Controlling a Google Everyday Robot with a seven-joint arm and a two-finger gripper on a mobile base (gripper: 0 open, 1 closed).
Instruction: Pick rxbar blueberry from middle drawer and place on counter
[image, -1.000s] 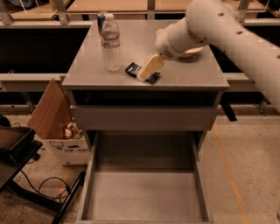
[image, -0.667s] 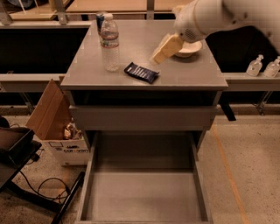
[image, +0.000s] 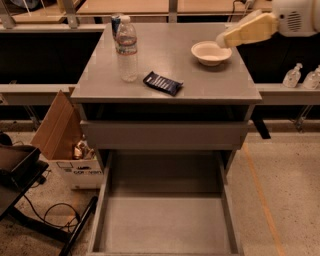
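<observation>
The rxbar blueberry (image: 162, 83), a dark flat bar with pale print, lies on the grey counter (image: 215, 85), right of a water bottle. My gripper (image: 223, 40) hangs above the counter's far right corner, over the rim of a white bowl, well clear of the bar and holding nothing. The middle drawer (image: 165, 222) stands pulled out at the bottom of the view, and its flat bottom is bare.
A clear water bottle (image: 127, 50) and a can (image: 116, 21) stand at the counter's back left. A white bowl (image: 211, 52) sits back right. A shut drawer front (image: 165, 135) lies below the counter. A cardboard box (image: 62, 145) and a black cart (image: 15, 170) are on the left, small bottles (image: 292, 76) on the right.
My gripper was at the bar on the counter, then lifted off and drew back up and to the right. The bar stays lying on the counter.
</observation>
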